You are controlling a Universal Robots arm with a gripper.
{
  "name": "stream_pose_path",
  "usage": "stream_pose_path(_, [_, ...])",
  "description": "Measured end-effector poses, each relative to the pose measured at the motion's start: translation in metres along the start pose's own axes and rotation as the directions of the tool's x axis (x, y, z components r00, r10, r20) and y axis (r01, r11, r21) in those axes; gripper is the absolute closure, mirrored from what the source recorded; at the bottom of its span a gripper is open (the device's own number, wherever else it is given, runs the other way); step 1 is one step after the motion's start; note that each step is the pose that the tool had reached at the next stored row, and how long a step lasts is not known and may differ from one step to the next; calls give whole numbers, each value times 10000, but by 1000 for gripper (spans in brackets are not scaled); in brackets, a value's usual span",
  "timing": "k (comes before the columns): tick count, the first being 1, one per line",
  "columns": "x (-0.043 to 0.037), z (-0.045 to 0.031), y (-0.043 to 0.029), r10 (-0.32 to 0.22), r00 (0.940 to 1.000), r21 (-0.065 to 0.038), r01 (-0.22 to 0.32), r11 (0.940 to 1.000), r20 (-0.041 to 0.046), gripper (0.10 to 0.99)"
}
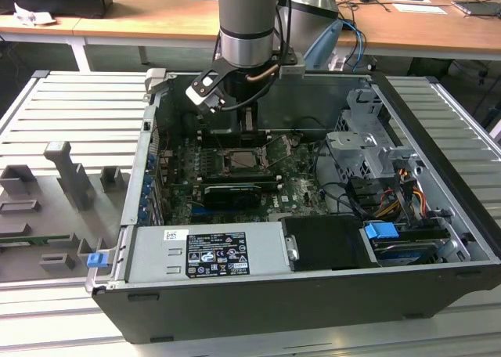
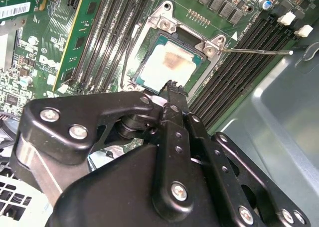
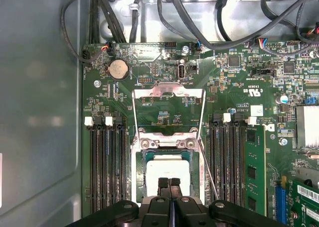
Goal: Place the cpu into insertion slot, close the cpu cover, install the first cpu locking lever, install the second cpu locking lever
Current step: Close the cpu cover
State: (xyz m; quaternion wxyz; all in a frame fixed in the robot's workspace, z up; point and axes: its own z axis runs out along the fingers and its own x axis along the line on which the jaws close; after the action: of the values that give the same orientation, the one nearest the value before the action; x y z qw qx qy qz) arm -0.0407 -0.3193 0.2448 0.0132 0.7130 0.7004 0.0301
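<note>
Inside the open computer case (image 1: pixel 329 290), your tool (image 3: pixel 169 182) hangs over 1 edge of the cpu (image 3: pixel 168 166), its 2 fingers pressed together with nothing between them; whether the tips touch the chip you cannot tell; the cpu lies flat in the insertion slot (image 3: pixel 137 167), pale face up; the cpu cover (image 3: pixel 168 92) is open, swung back on its hinge away from the slot; 1 thin locking lever (image 2: pixel 259 51) juts free beside the slot, across the long black memory slots (image 3: pixel 107 167); the case sits on a slatted grey counter (image 1: pixel 70 110).
</note>
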Motion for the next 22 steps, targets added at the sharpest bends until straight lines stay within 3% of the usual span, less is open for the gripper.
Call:
stream_pose_path(16, [8, -102, 6, 6, 10000, 0, -6, 10000, 1, 980])
stream_pose_path(22, [8, -110, 32, 7, 10000, 0, -7, 10000, 1, 980])
